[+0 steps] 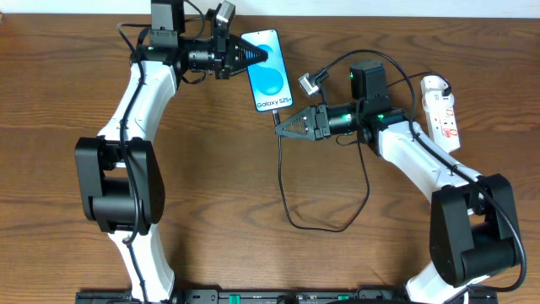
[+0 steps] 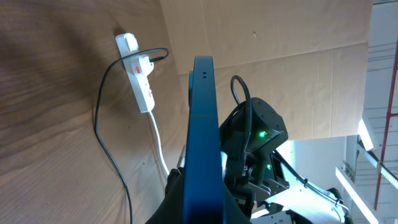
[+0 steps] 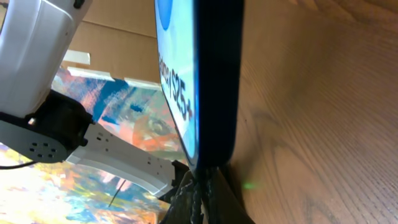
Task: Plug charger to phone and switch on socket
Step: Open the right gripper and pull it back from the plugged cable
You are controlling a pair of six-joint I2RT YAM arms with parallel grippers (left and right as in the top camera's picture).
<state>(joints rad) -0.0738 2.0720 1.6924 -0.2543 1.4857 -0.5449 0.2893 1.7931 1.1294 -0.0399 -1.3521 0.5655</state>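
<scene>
Counter (image 1: 219, 169): dark brown wood, grain running side to side, matte, evenly lit. A pale strip (image 1: 380, 7) lines its far edge and a black rail (image 1: 253, 296) the near edge.

Left wrist view: brown cardboard sheets (image 2: 280, 37) stand behind the counter, seams visible. Past them is bright white space, with a red pole (image 2: 390, 112) at the right.

Right wrist view: blurred orange-and-blue surface (image 3: 130, 118) beyond the counter, nature unclear. Small green glint (image 3: 250, 185) on the wood.
</scene>
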